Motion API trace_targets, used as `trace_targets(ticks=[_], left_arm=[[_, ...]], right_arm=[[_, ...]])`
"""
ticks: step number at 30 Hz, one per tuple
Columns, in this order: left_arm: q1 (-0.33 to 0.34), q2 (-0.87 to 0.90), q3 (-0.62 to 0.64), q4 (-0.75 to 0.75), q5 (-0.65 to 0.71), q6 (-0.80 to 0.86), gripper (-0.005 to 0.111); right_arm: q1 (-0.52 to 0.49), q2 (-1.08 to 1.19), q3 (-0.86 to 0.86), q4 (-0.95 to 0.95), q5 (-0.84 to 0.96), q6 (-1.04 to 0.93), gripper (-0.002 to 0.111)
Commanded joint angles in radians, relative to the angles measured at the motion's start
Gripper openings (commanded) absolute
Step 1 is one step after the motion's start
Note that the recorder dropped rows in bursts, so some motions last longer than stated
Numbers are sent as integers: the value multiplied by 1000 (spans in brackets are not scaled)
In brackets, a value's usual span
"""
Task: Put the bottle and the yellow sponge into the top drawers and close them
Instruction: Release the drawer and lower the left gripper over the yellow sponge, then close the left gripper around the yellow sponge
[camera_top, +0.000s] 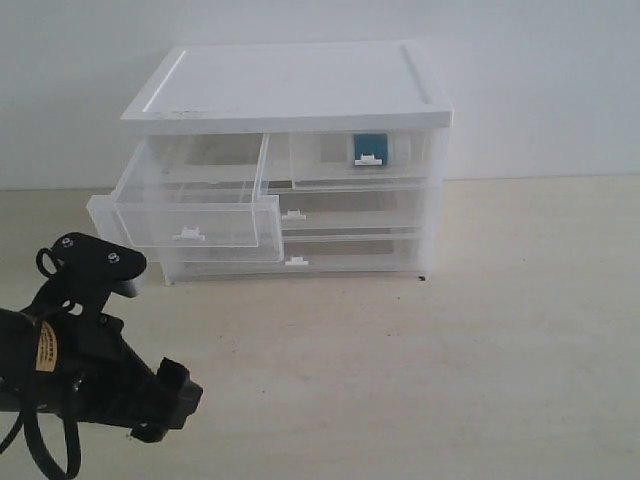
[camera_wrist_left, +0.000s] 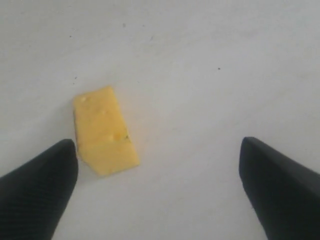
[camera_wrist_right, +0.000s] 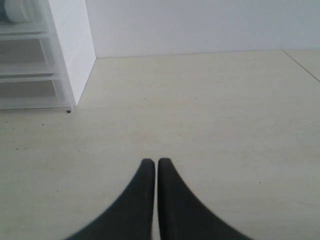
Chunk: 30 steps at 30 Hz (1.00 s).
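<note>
The yellow sponge (camera_wrist_left: 105, 131) lies flat on the pale table. My left gripper (camera_wrist_left: 159, 145) hangs open above the table, and the sponge sits close to one finger (camera_wrist_left: 40, 185), seen within the gap and touching neither finger. In the exterior view my left arm (camera_top: 100, 360) hides the sponge. The left top drawer (camera_top: 190, 205) is pulled out and looks empty. The right top drawer (camera_top: 350, 160) is pushed in, with the bottle (camera_top: 370, 148) showing teal through its front. My right gripper (camera_wrist_right: 156, 162) is shut on nothing, high over the table.
The white cabinet (camera_top: 290, 85) stands at the back of the table against a white wall. Below the top drawers are two full-width drawers (camera_top: 340, 210), both pushed in. The right wrist view shows the cabinet's corner (camera_wrist_right: 75, 60).
</note>
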Motion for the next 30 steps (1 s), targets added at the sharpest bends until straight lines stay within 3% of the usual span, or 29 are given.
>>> trace_targets(ticks=[1,8,16,30], left_arm=[[49,59,5,24,-29,-10,82],[111,114,5,22,-106,-32,80],[111,202,5,20,-203,-36,78],[123,259,-3,20,-257,-36,74]], right_arm=[[-1,-7,4,-1,-6,0,0],[-1,-7,4,-1,-6,0,0],[-1,-7,4,-1,-6,0,0],[-1,-7,4,-1,-6,0,0]])
